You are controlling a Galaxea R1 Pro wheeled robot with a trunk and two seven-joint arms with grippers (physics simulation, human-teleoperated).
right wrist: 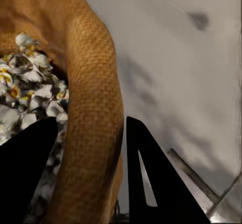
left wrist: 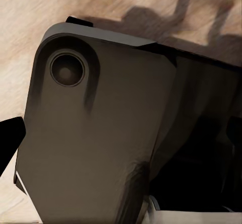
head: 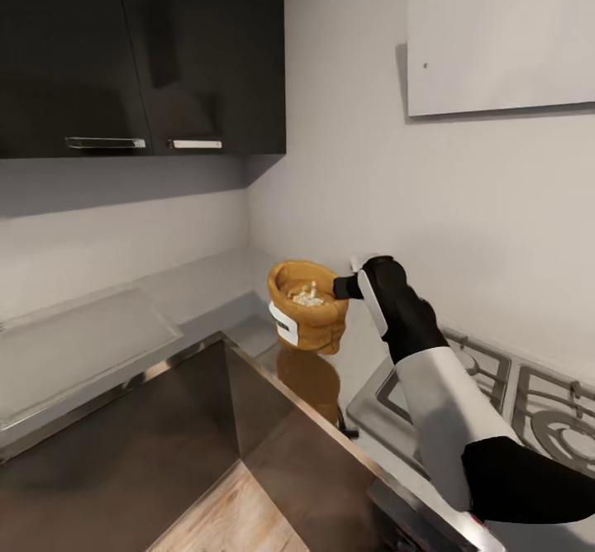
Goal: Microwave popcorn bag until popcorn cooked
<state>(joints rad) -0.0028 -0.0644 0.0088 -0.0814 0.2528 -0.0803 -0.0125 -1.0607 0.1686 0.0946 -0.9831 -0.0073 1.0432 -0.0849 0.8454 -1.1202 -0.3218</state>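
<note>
2 fingers of the right tool (right wrist: 91,178) clamp the popcorn bag (head: 307,317) by its rolled rim above the countertop (head: 207,287); soft, light sack, likely sagging. Left tool's state: cannot tell.

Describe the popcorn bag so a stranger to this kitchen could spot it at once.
Start at the gas hob on the grey countertop below the white hood. Just beside the hob's near corner, the right gripper pinches the rim of the popcorn bag. It is the one tan, burlap-textured thing there, with a rolled rim, a white label band and pale popcorn inside.
</note>
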